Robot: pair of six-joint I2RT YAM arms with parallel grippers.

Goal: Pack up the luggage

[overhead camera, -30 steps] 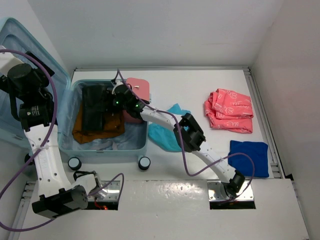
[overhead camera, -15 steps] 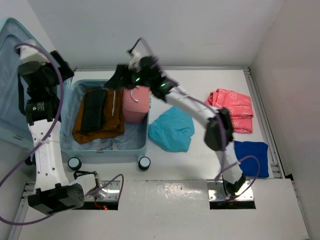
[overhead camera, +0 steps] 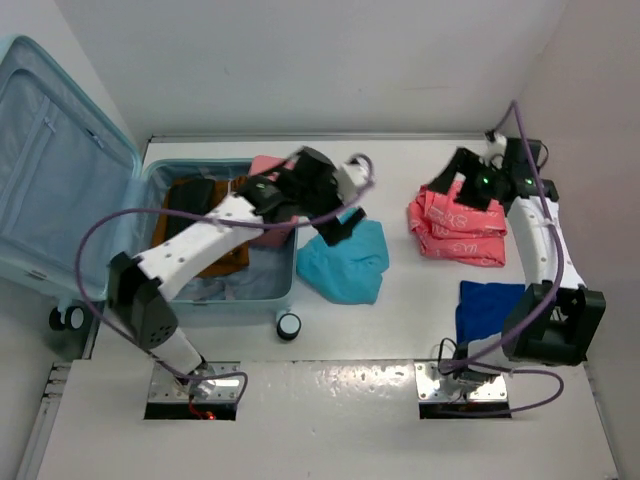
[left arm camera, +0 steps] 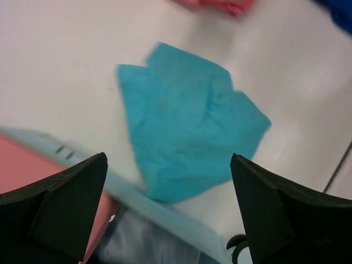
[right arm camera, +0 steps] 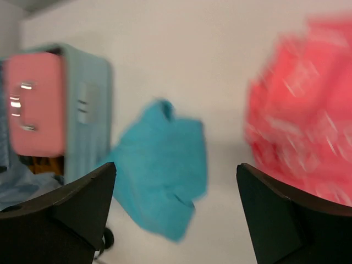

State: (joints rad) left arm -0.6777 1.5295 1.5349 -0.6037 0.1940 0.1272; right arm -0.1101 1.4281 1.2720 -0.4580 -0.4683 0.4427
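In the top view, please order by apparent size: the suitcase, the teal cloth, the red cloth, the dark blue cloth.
Largest, suitcase; then red cloth and teal cloth, about alike; smallest, dark blue cloth, partly hidden.

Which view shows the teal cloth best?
The left wrist view: the teal cloth lies whole, close and fairly sharp under the open left gripper. In the top view that gripper hides one corner. The right wrist view shows it blurred.

Surface: matte white flat tabletop (overhead camera: 400, 330) | Rear: plain off-white back wall (overhead camera: 330, 70) | Right: pale side wall (overhead camera: 590, 120) | Far edge: thin metal rail (overhead camera: 400, 137) | Light: even, diffuse.
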